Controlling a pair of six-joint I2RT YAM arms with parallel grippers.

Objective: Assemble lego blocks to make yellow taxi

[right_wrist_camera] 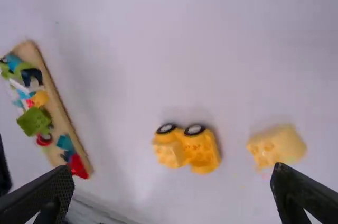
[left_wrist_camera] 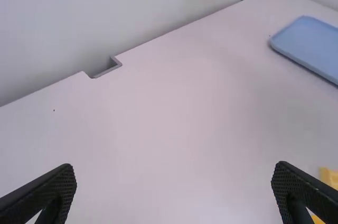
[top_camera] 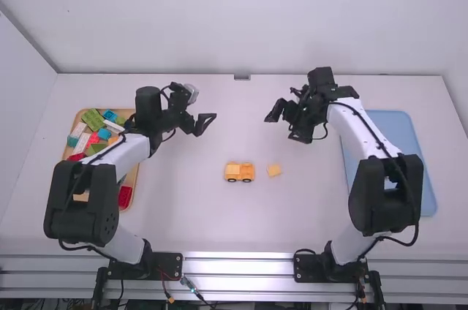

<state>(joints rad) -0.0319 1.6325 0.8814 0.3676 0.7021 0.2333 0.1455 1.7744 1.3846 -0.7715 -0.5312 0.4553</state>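
1. Left gripper (top_camera: pixel 197 124): open and empty, its two fingers spread wide; located above the table (top_camera: pixel 197 218), beyond the wooden tray's inner side, toward the middle
2. Right gripper (top_camera: pixel 285 123): likewise open and empty, fingers well parted; located above the table, right of centre and farther from the arm bases than the yellow pieces
3. Yellow vehicle (top_camera: pixel 239 172): on the bare tabletop near the middle, between the two trays; two black wheels noted along the side facing the arm bases; in contact with neither gripper
4. Loose yellow block (top_camera: pixel 273 169): on the tabletop just to the right of the vehicle, a gap between them; not joined to it
5. Wooden tray (top_camera: pixel 134 172): at the left of the table, partly behind the left arm; holds assorted blocks in green, blue, red, white and other colours, among them a red block (top_camera: pixel 125 196) at its near right corner
6. Blue tray (top_camera: pixel 398 131): at the right of the table, partly behind the right arm
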